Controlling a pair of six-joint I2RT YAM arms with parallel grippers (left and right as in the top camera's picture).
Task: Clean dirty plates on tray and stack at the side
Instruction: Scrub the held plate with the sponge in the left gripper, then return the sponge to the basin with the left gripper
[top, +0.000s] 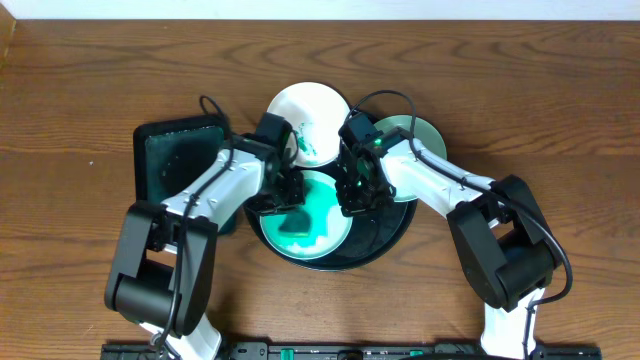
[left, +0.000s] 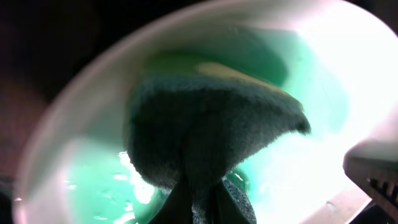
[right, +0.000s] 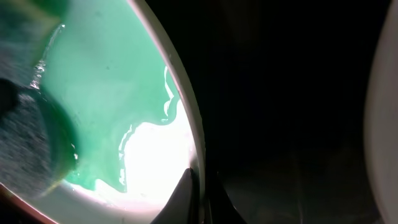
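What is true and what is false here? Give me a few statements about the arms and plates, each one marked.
1. The left end effector presses a sponge onto the smeared plate. True.
2. The right end effector hangs open above the table. False: it is shut on the smeared plate's rim.
3. All three plates are stacked. False: the white plate and the green plate lie beyond the smeared plate, not on it.
4. A rectangular tray lies left of the round tray. True.
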